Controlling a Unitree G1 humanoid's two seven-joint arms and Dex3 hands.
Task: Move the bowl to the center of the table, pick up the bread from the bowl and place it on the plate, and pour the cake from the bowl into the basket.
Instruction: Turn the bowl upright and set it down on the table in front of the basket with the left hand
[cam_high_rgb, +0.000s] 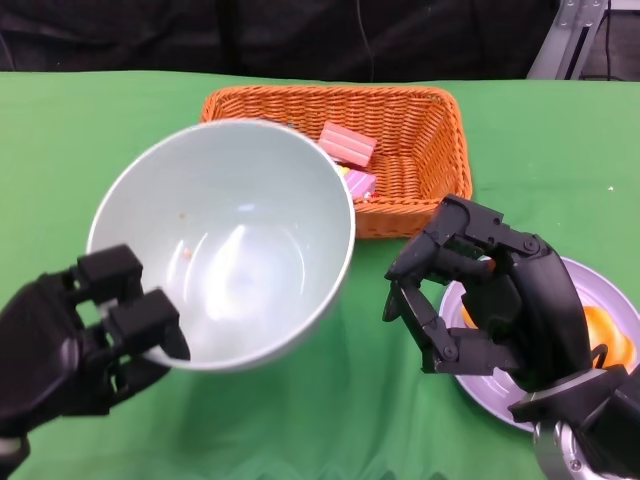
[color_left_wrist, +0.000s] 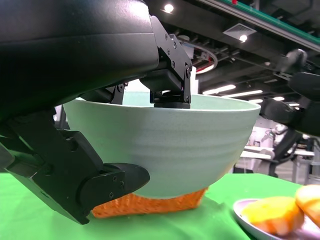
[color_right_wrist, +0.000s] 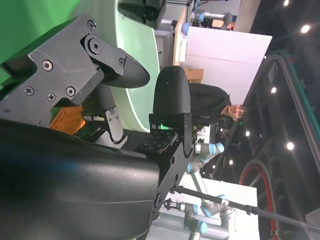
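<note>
My left hand grips the near rim of the pale green bowl and holds it off the table, in front of the orange wicker basket. Inside the bowl I see only a few crumbs. Two pink cake pieces lie in the basket. In the left wrist view, fingers hook over the bowl rim and the thumb presses beneath it. My right hand hovers over the light purple plate, fingers bent and apart, holding nothing. Orange bread lies on the plate.
Green cloth covers the table. The basket shows just behind and below the bowl, with the plate and bread beside it. A person stands in the room beyond the table.
</note>
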